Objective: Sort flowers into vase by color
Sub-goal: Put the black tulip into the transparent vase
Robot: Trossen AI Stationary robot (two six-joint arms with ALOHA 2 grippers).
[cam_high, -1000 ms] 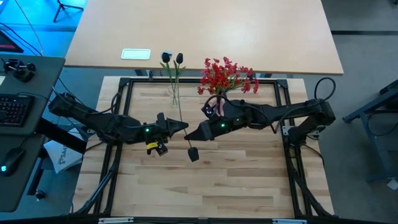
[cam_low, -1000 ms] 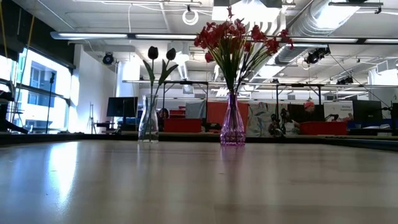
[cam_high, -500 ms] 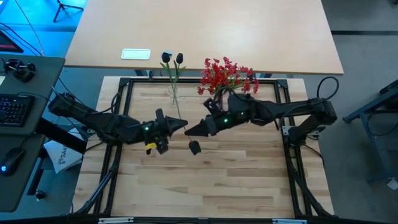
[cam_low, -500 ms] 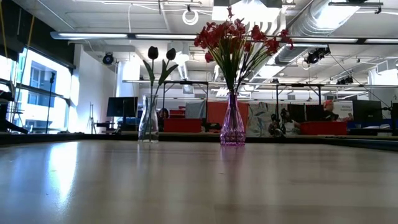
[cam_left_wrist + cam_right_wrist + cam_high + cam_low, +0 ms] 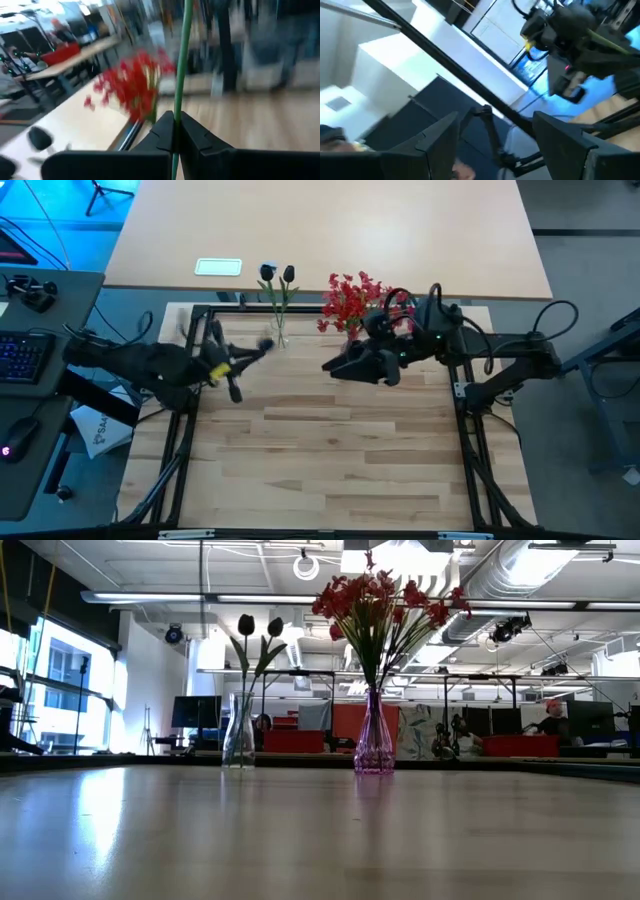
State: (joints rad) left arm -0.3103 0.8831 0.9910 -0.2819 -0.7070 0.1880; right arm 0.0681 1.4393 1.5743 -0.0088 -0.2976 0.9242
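A clear vase point(image 5: 281, 332) with two dark buds point(image 5: 278, 273) stands at the table's far edge; it also shows in the low view, the clear vase point(image 5: 238, 736). Right of it, a purple vase point(image 5: 374, 744) holds the red flowers point(image 5: 362, 301). My left gripper point(image 5: 232, 366) is near the table's far left, shut on a thin green stem point(image 5: 183, 55). The stem's bud is out of the left wrist view and blurred from above. My right gripper point(image 5: 332, 367) hangs open in front of the red flowers, with nothing between its fingers point(image 5: 436, 137). My left gripper pinches the green stem point(image 5: 176, 118) between its two fingertips, partway along its length. The stem runs on past the fingers and also shows behind them. It is lifted clear of the table. Its slant in the blurred high view I cannot tell.
A black frame point(image 5: 320, 308) borders the wooden table. A larger tan table point(image 5: 330, 230) lies beyond the far edge, and a desk with a keyboard point(image 5: 20, 355) stands to the left. The table's middle and near half are bare wood point(image 5: 320, 450).
My right gripper has opened, let go of the stem at the table's middle and drawn back toward the far right. My left gripper, still shut on the stem, has swung fast toward the table's far left, carrying the flower with it.
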